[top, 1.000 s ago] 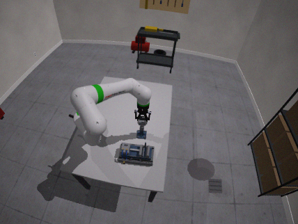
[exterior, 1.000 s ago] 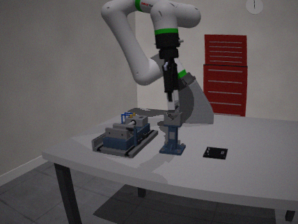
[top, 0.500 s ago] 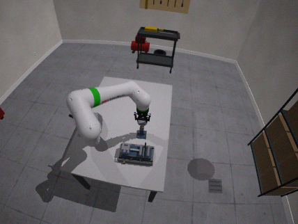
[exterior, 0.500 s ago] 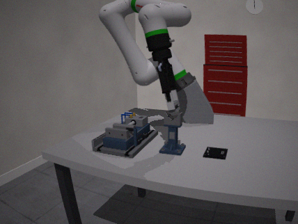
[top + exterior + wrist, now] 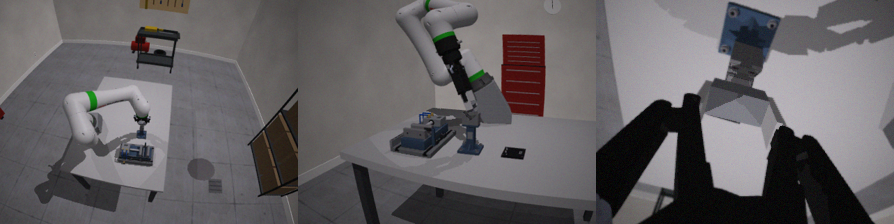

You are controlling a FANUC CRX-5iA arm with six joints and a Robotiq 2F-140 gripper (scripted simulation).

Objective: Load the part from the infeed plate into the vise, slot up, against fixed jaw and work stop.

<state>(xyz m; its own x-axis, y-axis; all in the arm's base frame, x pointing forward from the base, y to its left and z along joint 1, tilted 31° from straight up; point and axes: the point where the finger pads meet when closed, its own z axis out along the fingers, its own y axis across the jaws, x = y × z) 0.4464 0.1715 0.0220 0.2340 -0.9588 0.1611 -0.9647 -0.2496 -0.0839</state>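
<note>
My gripper [image 5: 471, 110] is tilted and shut on the part [image 5: 473, 117], a grey block. In the wrist view the part [image 5: 738, 106] sits between my two black fingers, turned with an edge toward the camera; its slot is not visible. The part is right over the top of the blue V-block [image 5: 470, 140], and I cannot tell whether it touches it. The V-block's base also shows in the wrist view [image 5: 748, 31]. The open vise [image 5: 420, 136] stands to the left of the V-block. The black infeed plate [image 5: 513, 152] lies empty to the right.
From above, the arm [image 5: 104, 101] reaches over the table to the V-block [image 5: 141, 134], with the vise [image 5: 136, 153] near the front edge. A red tool cabinet [image 5: 523, 74] stands behind the table.
</note>
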